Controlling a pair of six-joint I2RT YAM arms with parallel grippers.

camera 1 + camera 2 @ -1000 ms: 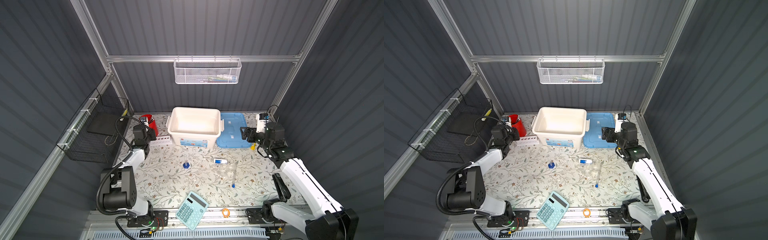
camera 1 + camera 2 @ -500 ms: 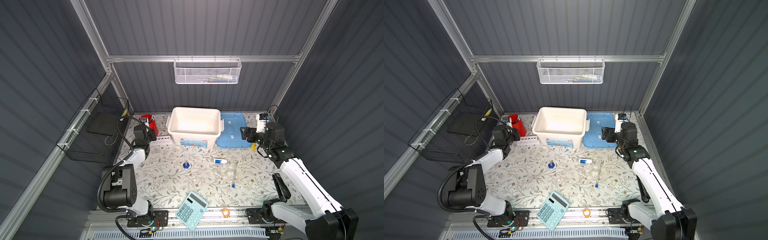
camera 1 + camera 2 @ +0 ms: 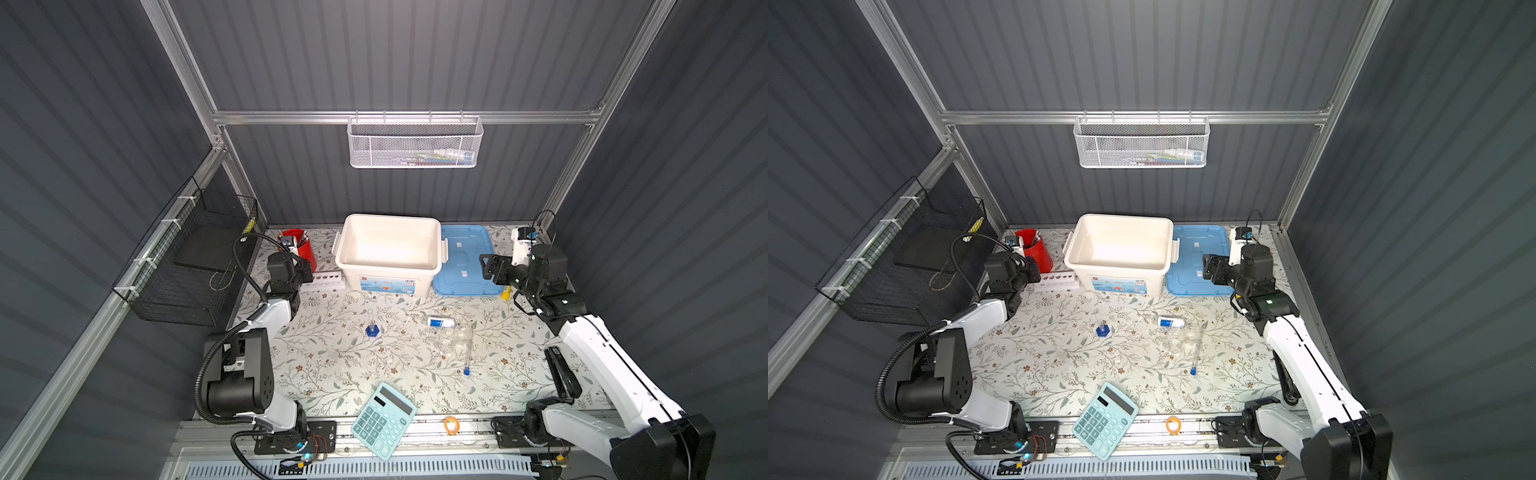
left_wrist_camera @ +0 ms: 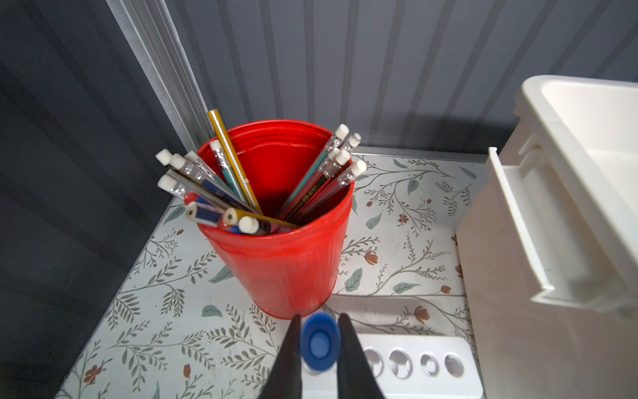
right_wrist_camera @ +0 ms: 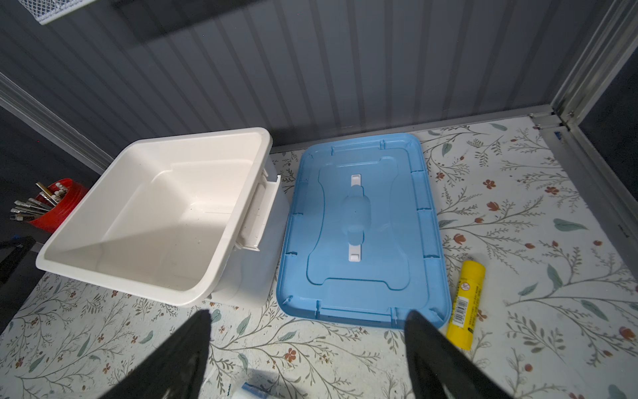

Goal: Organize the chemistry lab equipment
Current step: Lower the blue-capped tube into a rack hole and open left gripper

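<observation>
Gripped by its cap in the left gripper (image 4: 319,331), jaws pinched nearly shut: one blue-capped test tube (image 4: 319,347), upright over the end of the white rack (image 4: 414,366) at ten o'clock on the table. Hard to say whether already in a hole or only above one, with the cap hiding everything below. Likely trouble here: lowering off-centre, landing the tube's tip on the rack's face between holes, then letting go and seeing it topple toward the red cup (image 4: 283,248) just behind (near enough for a finger to bump on the way out, too). Also worth fearing: a light rack sliding or tipping under a sideways push. Over at two o'clock, the right gripper (image 5: 309,314) spread wide and holding nothing, poised above the near edge of the blue lid (image 5: 362,207), beside the empty white bin (image 5: 241,138) at twelve. Left to sort around the centre: a second test tube (image 3: 468,353) lying just beside a huddle of clear flasks (image 3: 451,338), a blue-white labelled bottle (image 3: 440,322), and a slim cylinder (image 3: 372,328) upright on its blue foot — clear, crowded, round, so easy to misjudge, knock over or set rolling with a careless reach.
</observation>
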